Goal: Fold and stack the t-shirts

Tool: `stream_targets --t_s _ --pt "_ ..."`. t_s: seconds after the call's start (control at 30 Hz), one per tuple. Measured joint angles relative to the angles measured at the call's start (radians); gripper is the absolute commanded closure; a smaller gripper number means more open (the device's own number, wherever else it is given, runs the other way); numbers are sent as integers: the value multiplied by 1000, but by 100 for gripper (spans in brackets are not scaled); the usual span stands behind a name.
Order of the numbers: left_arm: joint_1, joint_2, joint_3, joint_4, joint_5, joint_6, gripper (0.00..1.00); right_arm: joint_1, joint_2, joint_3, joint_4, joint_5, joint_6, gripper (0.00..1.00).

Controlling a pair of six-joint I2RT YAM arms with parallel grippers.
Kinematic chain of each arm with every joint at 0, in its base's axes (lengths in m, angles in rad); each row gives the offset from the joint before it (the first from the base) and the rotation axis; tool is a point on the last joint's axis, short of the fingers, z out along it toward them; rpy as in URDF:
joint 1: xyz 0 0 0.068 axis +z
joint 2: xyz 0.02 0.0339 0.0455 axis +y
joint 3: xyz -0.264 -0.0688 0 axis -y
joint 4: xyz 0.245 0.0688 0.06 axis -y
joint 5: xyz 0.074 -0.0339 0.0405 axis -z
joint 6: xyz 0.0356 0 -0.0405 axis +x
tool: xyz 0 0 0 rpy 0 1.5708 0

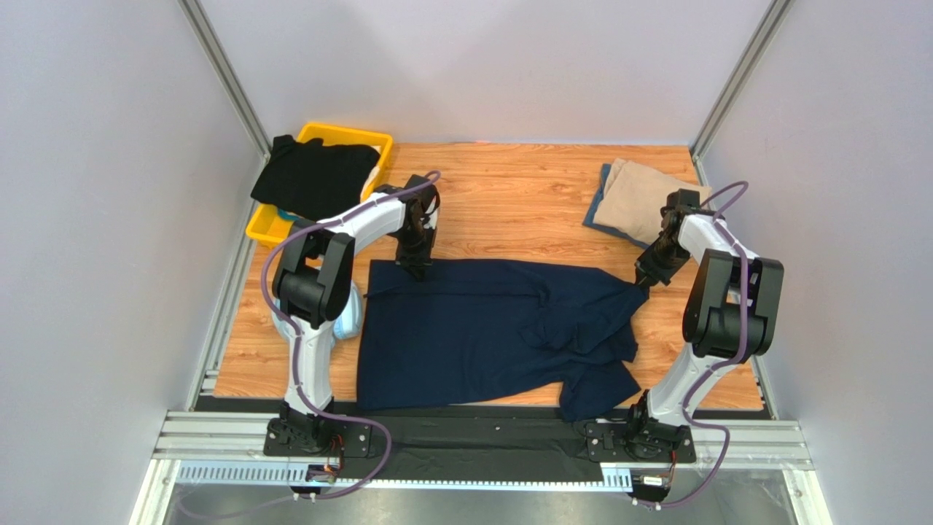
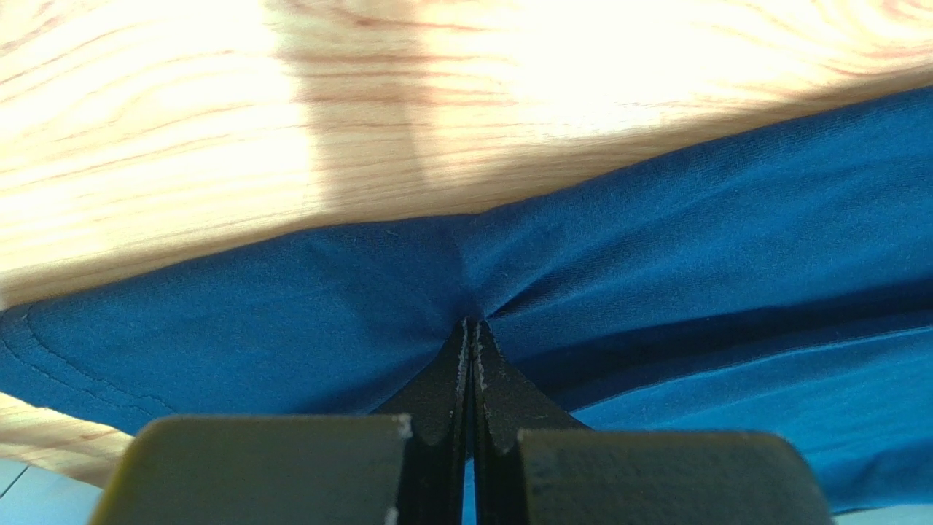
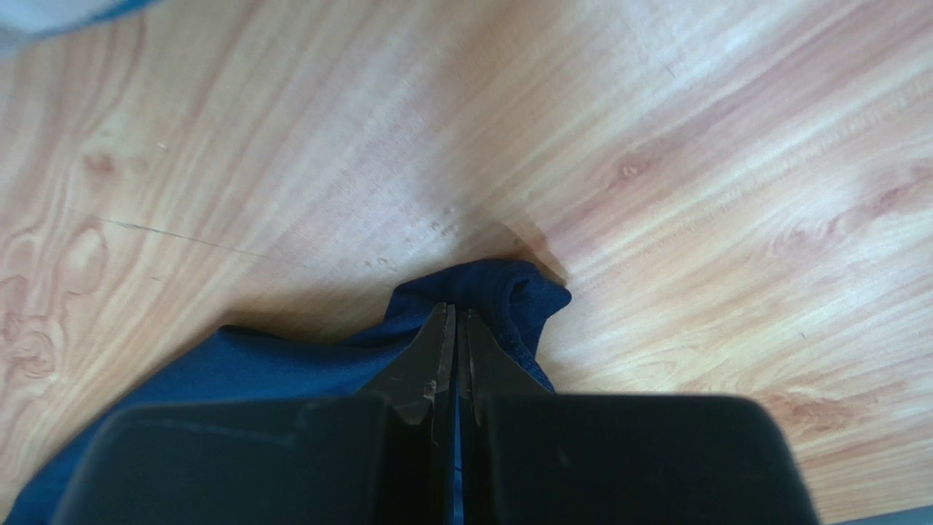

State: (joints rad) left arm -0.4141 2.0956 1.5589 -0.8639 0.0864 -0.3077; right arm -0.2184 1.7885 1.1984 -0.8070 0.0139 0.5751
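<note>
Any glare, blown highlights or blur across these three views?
Left wrist: table blown out white along the top, navy t-shirt looks bright blue, housing of the left gripper blurred. Right wrist: soft even light, housing of the right gripper out of focus. Top external: sharp, evenly lit, no glare.

The left arm [image 1: 324, 268] rises from its base, bends at a raised elbow and reaches forward with its wrist turned down. The left gripper [image 1: 416, 268] points down, jaws pressed together on a fold of the navy t-shirt [image 1: 482, 328] at its tips. The right arm [image 1: 723, 290] mirrors that pose. The right gripper [image 1: 642, 281] is clamped tight, pinching the same shirt's corner between its fingertips.
</note>
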Motion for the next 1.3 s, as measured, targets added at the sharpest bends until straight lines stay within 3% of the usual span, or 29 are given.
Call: stream_targets --t_s 0.33,0.8,1.3 --pt "24 -12 -20 -5 17 -9 100 0 -39 2 8 -6 12 100" --pt "-11 -175 -247 27 5 -30 99 0 -96 -1 14 -48 16 100" --pt "-5 43 80 -68 -92 -19 100 -1 -96 0 34 -42 32 100"
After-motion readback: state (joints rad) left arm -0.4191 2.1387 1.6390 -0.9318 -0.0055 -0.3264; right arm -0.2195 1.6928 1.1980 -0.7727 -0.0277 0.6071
